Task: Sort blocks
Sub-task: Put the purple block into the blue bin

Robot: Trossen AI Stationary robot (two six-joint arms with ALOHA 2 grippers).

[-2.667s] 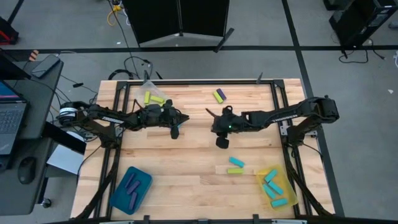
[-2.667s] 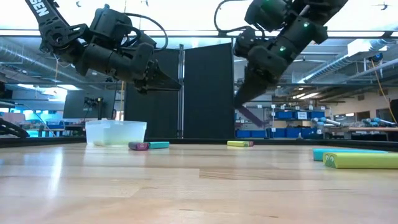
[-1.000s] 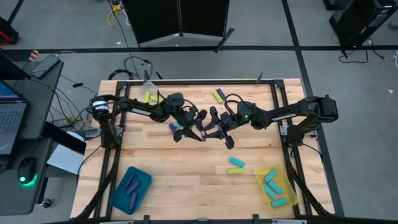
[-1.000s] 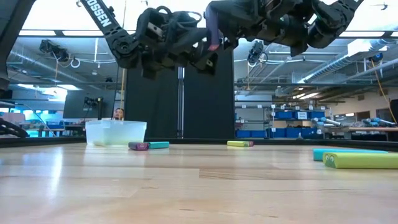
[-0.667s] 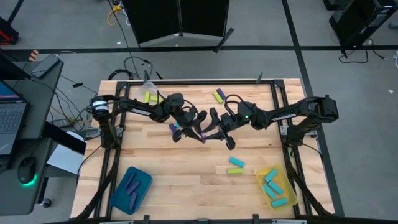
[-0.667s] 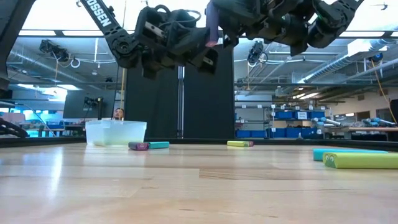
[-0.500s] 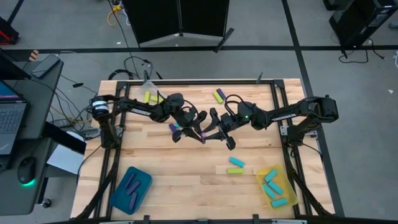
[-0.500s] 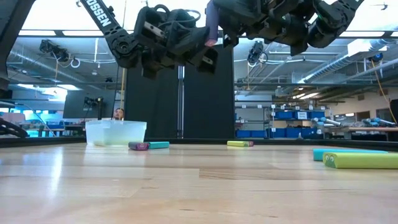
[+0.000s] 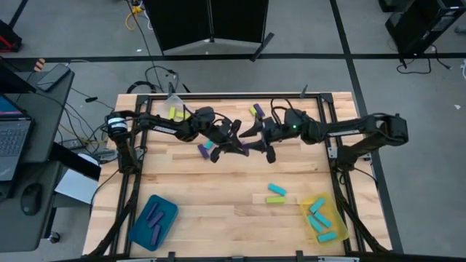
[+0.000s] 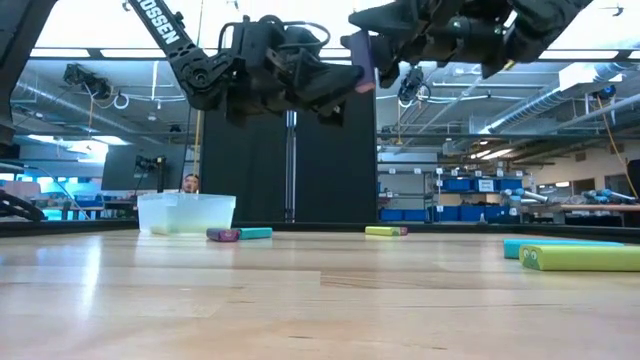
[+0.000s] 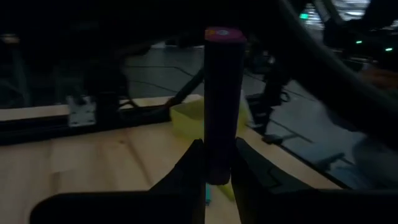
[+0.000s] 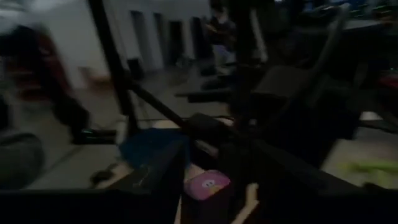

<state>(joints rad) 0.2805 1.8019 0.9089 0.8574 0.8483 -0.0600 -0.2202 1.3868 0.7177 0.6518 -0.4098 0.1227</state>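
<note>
Loose on the table [image 9: 218, 211] lie two cyan blocks [image 9: 277, 190], two yellow-green blocks [image 9: 274, 199] and two purple blocks [image 9: 255, 110]. One teal tray [image 9: 172, 212], one yellow tray [image 9: 306, 217] and one clear tray [image 10: 186, 212] show.

My left gripper [image 10: 335, 82] and right gripper [image 10: 385, 45] up high, tips meeting above table [image 10: 300, 300]. Purple block [image 10: 357, 50] between them, upright; left fingers clamped on it, right fingers hard to read. Far back on table: clear tray [image 10: 187, 213], purple block [image 10: 222, 235] touching cyan block [image 10: 255, 233], yellow-green block [image 10: 385, 231] further right. Near right edge: cyan block [image 10: 540, 243] behind bigger-looking yellow-green block [image 10: 580, 258]. Person [image 10: 190, 184] in room behind tray.
</note>
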